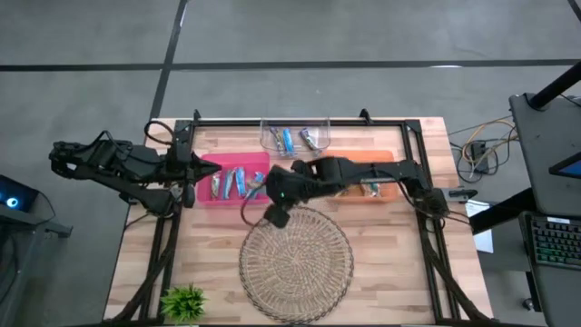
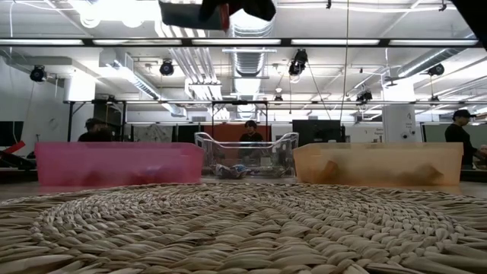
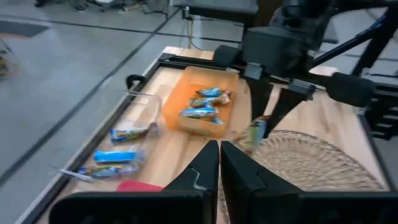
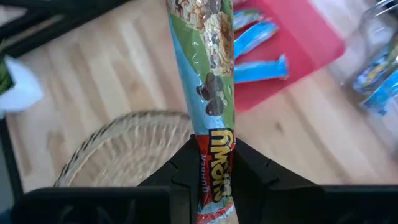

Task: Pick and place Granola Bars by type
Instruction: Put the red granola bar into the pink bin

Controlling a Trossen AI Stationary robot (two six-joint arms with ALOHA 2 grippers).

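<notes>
My right gripper [image 4: 214,149] is shut on one granola bar [image 4: 208,74] with a green and blue wrapper and a red end. It hovers over the gap between the woven mat [image 1: 295,259] and the pink tray [image 1: 263,159]. Blue bars [image 1: 227,182] lie in the pink tray, more bars [image 1: 295,138] lie in the clear tray, and others [image 3: 202,106] lie in the orange tray. My left gripper [image 3: 219,152] is shut, touches nothing and waits by the pink tray's left end [image 1: 211,169]. My right gripper pinches the bar's red end [image 4: 216,163] between its two fingers [image 4: 180,168]. The rest of the bar sticks out past the fingertips, in line with them. The fingers slant down toward the table's left. The bar [image 3: 257,130] hangs lifted clear of table and mat.
The three trays stand in a row along the far side: pink on the left, clear [image 1: 272,145] in the middle, orange [image 1: 390,156] on the right. The round mat fills the near middle. A small green plant [image 1: 184,302] sits at the near left corner. People are in the room beyond.
</notes>
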